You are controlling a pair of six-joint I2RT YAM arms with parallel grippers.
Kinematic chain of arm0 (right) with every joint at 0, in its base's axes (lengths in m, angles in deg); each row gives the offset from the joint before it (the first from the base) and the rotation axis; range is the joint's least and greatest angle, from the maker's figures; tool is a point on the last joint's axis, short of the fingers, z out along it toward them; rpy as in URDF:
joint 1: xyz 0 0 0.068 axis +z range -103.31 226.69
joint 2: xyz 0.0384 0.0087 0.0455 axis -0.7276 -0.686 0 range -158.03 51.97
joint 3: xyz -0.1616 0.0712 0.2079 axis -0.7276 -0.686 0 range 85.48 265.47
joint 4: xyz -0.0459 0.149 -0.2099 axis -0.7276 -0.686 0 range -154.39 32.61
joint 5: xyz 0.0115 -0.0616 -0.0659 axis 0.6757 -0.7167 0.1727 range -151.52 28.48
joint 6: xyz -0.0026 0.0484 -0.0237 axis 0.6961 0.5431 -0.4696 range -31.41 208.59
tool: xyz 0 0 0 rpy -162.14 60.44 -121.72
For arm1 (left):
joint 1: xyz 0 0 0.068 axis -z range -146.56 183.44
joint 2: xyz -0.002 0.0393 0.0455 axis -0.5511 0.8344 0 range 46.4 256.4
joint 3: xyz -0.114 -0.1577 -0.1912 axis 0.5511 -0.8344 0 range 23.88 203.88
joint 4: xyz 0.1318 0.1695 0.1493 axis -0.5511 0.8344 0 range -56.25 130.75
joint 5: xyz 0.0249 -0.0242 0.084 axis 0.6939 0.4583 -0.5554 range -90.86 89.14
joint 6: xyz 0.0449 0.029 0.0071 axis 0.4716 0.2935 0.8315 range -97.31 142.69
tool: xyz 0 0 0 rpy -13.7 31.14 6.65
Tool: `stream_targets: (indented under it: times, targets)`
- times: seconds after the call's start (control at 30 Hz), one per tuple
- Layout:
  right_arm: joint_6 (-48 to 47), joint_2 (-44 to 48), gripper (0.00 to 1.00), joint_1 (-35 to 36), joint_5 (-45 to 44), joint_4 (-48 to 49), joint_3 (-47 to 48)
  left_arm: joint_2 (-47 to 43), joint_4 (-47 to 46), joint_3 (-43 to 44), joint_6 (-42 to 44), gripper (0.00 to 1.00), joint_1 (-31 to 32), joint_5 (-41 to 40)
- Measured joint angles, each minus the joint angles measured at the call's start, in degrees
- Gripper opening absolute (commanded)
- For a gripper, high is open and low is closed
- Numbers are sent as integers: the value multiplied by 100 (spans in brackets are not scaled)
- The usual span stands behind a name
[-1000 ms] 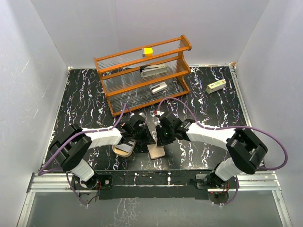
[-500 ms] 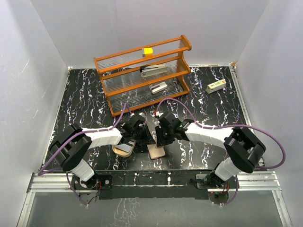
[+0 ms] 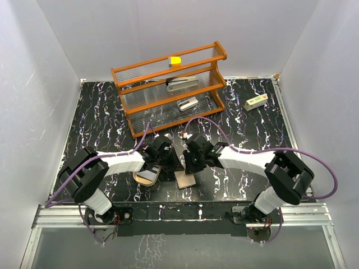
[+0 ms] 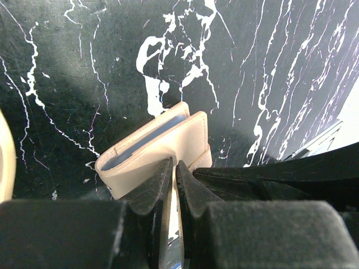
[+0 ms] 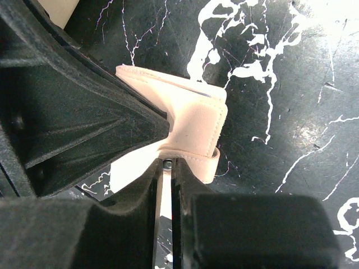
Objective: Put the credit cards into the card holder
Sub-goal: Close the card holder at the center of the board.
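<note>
1. Two grippers meet at the middle of the near table (image 3: 95, 123) edge, over a small tan folding wallet (image 3: 185, 180)
2. Left gripper (image 4: 174, 168): fingers (image 4: 151, 190) drawn almost together, a thin pale flap of the folding wallet nipped between them
3. Right gripper (image 5: 167, 165): fingers (image 5: 193, 188) likewise nearly closed, pinching the wallet's strap; a small metal snap shows right at the tips
4. The two grippers come at the wallet from opposite sides; in the right wrist view the left gripper fills the left half, its finger end touching the wallet
5. The wallet stands partly unfolded on the marbled black surface; a thin bluish edge shows in its fold, and I cannot tell whether that is a card
6. Oval tan tray, flat on the table just left of the wallet, under the left gripper's wrist
7. One light grey credit card (image 3: 148, 178) with a dark stripe lies inside the oval tray
8. Far side of the table: an orange rack (image 3: 134, 75) holding two grey staplers (image 3: 182, 84) and a yellow block (image 3: 175, 60) on its top shelf
9. A small white box (image 3: 255, 102) lies right of the rack, well apart from both arms
</note>
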Motion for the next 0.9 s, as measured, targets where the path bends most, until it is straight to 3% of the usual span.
stream_targets:
  times: [0.23, 0.6, 0.8, 0.9]
  targets:
    - [46, -15, 1, 72, -146, -35, 28, 0, -15, -11, -7, 8, 0, 11]
    - [111, -87, 0, 173, -339, -155, 122, -28, -107, -83, -42, 8, 0, 15]
    - [129, -122, 3, 201, -409, -232, 190, -70, -61, -81, -44, 16, 0, -24]
    - [151, -144, 9, 245, -435, -223, 236, -164, 166, -26, -26, 19, 2, -149]
